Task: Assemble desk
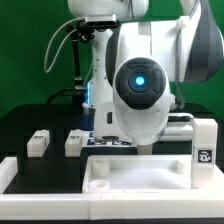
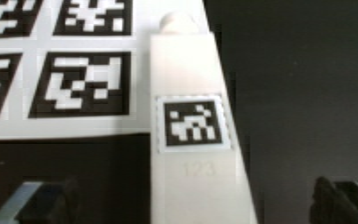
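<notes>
One tagged leg (image 2: 194, 110) beside the marker board (image 2: 51, 70), ahead of wide-spread pincer (image 2: 190, 200)

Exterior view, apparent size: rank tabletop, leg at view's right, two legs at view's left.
1. tabletop
2. leg at the view's right, possibly just nearer
3. leftmost leg and second leg: alike, unranked

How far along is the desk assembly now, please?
Done: one leg stands upright in the white rimmed plastic tabletop's right corner. In hand: open fingers point toward a white square-section tagged leg, not gripping. Left: fitting the three remaining legs; two short white legs lie loose.
</notes>
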{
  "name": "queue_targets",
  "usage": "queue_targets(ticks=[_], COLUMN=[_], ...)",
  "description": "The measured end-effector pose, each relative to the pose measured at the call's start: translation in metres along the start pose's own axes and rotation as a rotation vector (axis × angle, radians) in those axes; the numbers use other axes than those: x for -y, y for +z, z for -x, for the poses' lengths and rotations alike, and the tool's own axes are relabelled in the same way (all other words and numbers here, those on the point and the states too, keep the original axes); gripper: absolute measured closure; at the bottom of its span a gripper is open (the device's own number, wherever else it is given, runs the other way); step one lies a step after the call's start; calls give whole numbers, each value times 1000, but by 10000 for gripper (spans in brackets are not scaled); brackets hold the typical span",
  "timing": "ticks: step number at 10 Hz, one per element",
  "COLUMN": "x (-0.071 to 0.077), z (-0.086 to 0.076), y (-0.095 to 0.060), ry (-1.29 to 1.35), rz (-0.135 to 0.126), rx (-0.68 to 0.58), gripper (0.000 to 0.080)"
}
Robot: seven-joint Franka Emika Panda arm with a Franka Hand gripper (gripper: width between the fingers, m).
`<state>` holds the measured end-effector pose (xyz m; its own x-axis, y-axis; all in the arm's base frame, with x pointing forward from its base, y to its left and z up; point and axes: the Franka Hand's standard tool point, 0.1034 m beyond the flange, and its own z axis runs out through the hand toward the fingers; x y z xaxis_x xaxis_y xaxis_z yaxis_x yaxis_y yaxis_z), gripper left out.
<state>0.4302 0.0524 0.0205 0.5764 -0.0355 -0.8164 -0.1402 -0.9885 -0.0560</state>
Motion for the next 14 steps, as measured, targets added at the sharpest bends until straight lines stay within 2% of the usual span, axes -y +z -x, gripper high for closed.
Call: queue_targets(ticks=[4,6,8,9,10,14], x=[-5,-6,-6,-6,-6,-7], z=[-8,-8,-8,-8,-8,-8], y=[16,16,16,16,16,16], ry=[35,35,36,36,37,37], rz=[2,2,2,2,2,1], rx=[29,27,26,26,26,26], gripper=[151,151,400,400,511,511])
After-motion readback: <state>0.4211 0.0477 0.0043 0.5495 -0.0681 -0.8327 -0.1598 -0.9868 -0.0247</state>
